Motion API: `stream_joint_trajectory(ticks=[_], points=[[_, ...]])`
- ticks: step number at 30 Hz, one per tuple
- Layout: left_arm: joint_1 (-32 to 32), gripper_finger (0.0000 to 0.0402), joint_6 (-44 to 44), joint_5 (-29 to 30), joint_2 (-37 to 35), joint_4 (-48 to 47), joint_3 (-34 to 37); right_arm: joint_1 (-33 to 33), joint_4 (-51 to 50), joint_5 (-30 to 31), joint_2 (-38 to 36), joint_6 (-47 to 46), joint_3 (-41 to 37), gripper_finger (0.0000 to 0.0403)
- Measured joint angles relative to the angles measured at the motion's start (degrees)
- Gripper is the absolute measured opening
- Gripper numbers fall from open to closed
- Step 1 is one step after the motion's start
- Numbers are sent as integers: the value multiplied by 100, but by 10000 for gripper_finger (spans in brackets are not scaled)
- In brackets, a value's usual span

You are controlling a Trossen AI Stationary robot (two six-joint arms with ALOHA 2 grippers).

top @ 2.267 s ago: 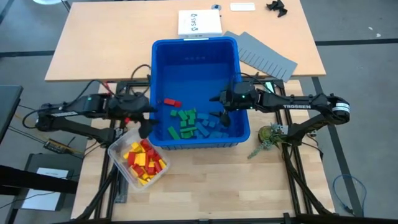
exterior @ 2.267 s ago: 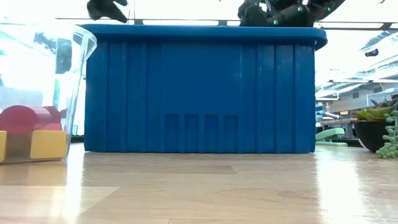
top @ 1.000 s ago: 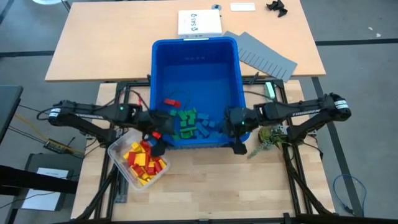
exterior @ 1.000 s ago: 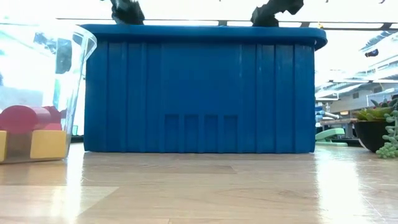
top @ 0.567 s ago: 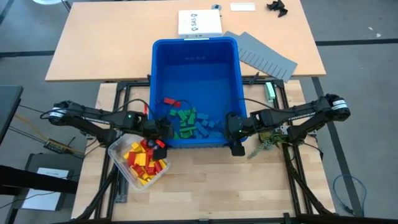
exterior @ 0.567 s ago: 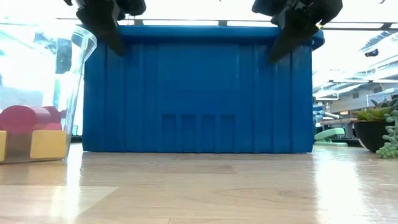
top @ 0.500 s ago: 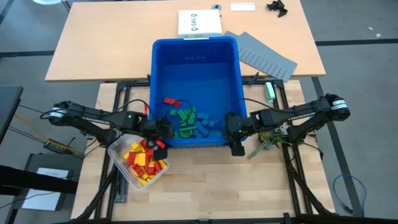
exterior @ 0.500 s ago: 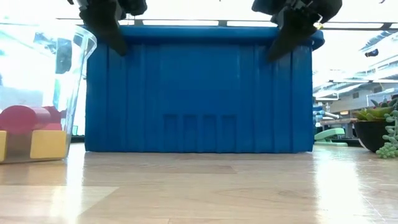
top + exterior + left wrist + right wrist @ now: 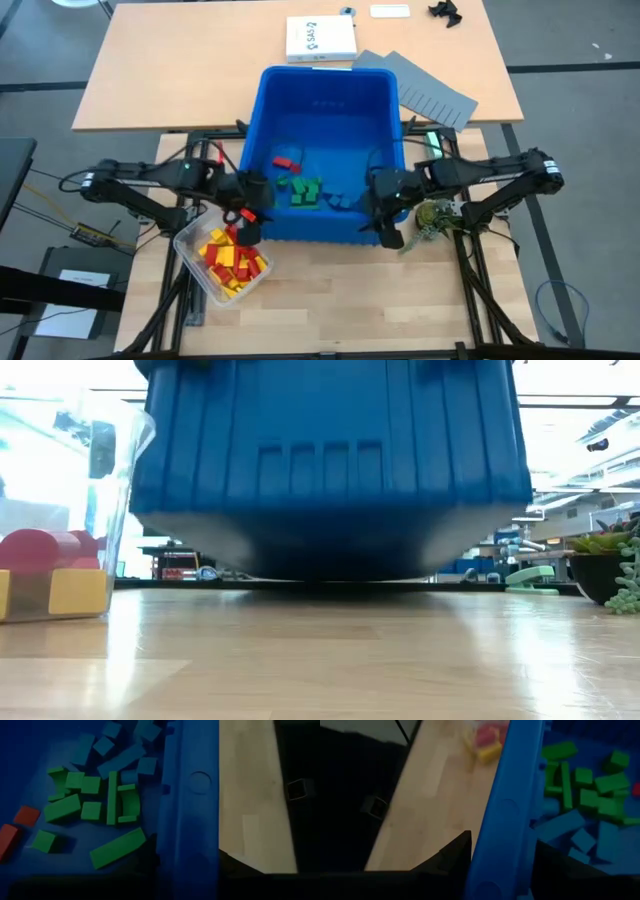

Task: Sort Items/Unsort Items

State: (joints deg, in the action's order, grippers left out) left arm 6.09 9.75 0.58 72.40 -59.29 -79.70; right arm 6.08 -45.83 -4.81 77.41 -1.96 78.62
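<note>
bin (image 9: 330, 470): was on table, now lifted | left fingers (image 9: 247, 205), right fingers (image 9: 385, 208): closed on side rims

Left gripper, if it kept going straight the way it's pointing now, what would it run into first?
The left gripper straddles the blue bin's wall, one finger each side. Straight on, it would probably bottom out on that wall's rim; depth is unclear.

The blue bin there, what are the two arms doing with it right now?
Both arms have the blue bin between them. The left hand grips its left wall, the right hand its right wall. The low view shows the bin clear of the table. Green, blue and red blocks lie inside; a clear tub of red and yellow blocks sits beside it.
</note>
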Motion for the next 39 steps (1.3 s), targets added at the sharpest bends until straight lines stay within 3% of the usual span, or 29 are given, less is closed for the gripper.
stream_joint_trajectory(ticks=[9, 18, 25, 32, 39], points=[[-275, 99, -215, 2, 2, -526, -919, -403, -345, -276, 4, 371, 1001, 163], [-393, 101, -495, 145, -5, -502, -962, -654, -461, -556, -2, 475, 1078, 163], [-471, 103, -744, 285, -4, -650, -1522, -929, -530, -848, -7, 545, 1600, 163], [-471, 104, -1024, 765, -4, -662, -1791, -1061, -511, -875, -7, 589, 1787, 163], [-471, 104, -1071, 831, 15, -634, -1793, -1079, -559, -875, -9, 639, 1791, 163]])
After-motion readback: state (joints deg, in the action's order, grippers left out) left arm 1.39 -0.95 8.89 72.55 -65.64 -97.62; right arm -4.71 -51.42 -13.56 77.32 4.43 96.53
